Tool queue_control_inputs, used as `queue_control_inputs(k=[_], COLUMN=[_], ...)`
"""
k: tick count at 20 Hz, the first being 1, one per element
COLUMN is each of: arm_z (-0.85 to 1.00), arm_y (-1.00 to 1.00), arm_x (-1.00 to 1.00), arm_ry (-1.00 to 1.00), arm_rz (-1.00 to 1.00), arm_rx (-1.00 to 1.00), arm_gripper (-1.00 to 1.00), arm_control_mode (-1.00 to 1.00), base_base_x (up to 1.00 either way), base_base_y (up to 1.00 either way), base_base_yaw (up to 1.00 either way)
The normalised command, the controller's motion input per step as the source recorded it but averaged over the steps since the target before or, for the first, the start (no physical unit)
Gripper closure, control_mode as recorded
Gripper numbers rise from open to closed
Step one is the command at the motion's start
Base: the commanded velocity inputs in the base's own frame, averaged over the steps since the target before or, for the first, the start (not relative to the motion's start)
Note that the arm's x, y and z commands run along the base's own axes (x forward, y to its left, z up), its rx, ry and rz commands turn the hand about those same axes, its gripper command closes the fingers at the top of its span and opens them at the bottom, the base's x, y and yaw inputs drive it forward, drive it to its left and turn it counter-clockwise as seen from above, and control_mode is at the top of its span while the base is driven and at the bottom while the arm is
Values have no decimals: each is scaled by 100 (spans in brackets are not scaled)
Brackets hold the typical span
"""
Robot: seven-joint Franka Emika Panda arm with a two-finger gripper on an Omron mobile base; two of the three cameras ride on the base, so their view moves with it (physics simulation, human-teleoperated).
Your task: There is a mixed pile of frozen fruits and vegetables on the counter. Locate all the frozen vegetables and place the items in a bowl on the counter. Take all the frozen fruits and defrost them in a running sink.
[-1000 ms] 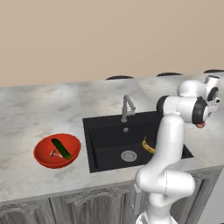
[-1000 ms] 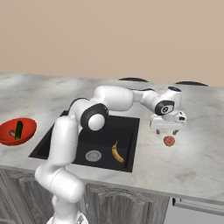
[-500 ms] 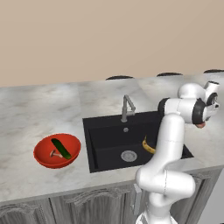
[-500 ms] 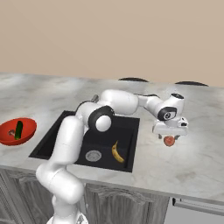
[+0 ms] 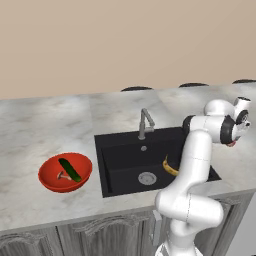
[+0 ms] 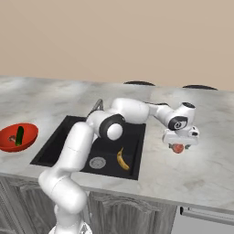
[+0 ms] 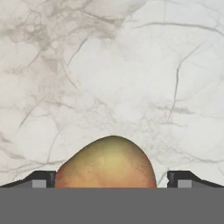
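The small red-orange fruit point(image 6: 178, 148) lies on the marbled counter point(image 6: 196, 173) right of the black sink point(image 6: 59, 146). My gripper point(image 6: 179, 144) hangs straight over it, open, one fingertip on each side. In the hand view the fruit point(image 7: 107, 164) sits between the fingertips point(image 7: 41, 179), and I cannot tell whether they touch it. The banana point(image 5: 170, 167) lies in the sink point(image 5: 125, 165). To the left, the red bowl point(image 5: 54, 186) holds the cucumber point(image 5: 70, 170) and the mushroom point(image 5: 62, 175).
A grey bent faucet point(image 5: 145, 122) stands at the back of the sink. My arm reaches over the basin's right half. Dark round shapes point(image 6: 139, 83) lie along the back wall. The counter's front edge runs well away from the fruit.
The hand has sunk a little lower over the red fruit, jaws still wide. Banana, bowl and its contents have not moved.
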Motion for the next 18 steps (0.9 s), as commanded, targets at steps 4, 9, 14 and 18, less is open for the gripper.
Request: queue_control_inputs(k=[4, 9, 14, 18], arm_z=[-31, -3, 45, 39], arm_y=[0, 8, 66, 98], arm_x=[0, 0, 1, -5], arm_ry=[4, 4, 2, -1], arm_rz=[0, -4, -3, 2], arm_rx=[8, 0, -2, -5], arm_gripper=[100, 100, 100, 100], arm_control_mode=[-100, -100, -100, -100], base_base_x=[0, 0, 0, 0], base_base_y=[0, 0, 0, 0], base_base_yaw=[0, 0, 0, 0])
